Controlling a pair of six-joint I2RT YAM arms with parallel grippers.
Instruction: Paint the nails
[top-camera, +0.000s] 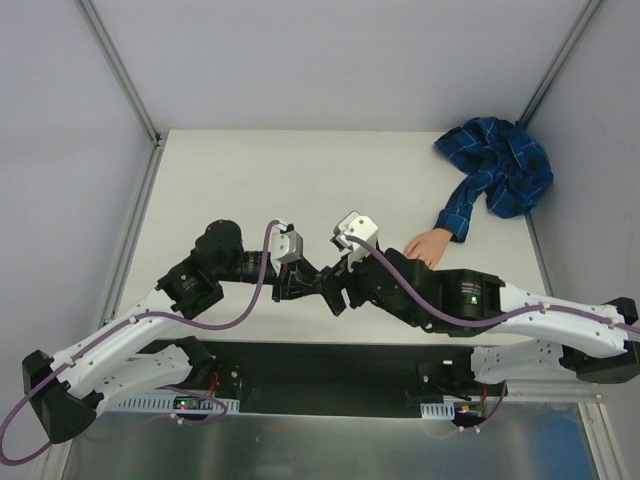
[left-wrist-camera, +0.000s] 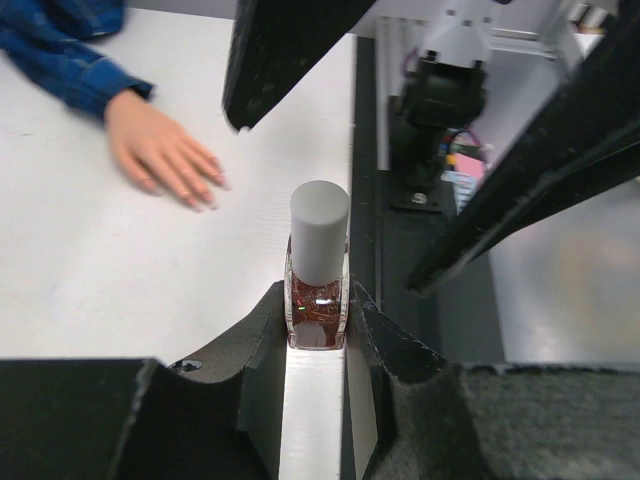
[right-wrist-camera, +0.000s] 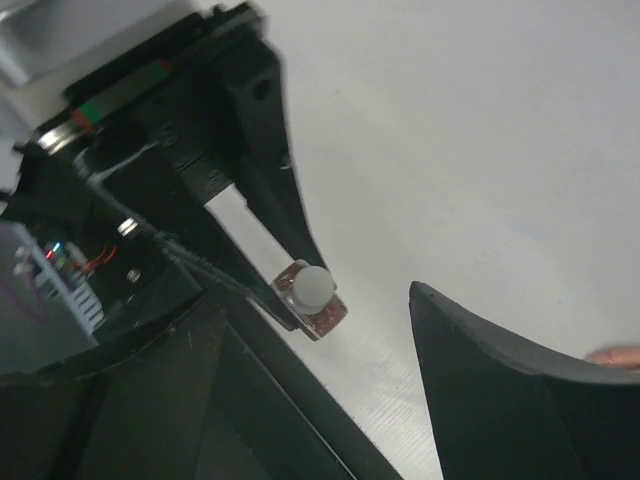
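Observation:
A small bottle (left-wrist-camera: 318, 300) of dark red polish with a white cap (left-wrist-camera: 320, 225) stands upright between the fingers of my left gripper (left-wrist-camera: 318, 322), which is shut on its glass body. My right gripper (right-wrist-camera: 340, 305) is open, and its two dark fingers (left-wrist-camera: 285, 55) stand wide on either side of the cap without touching it. The flesh-coloured fake hand (top-camera: 428, 246) lies palm down on the table to the right, in a blue plaid sleeve (top-camera: 500, 170). Its nails (left-wrist-camera: 205, 195) show small at the fingertips in the left wrist view.
The white table (top-camera: 300, 180) is walled by grey panels at the back and sides. A black strip and the arm bases (top-camera: 330, 380) run along the near edge. Both wrists meet at the table's middle front.

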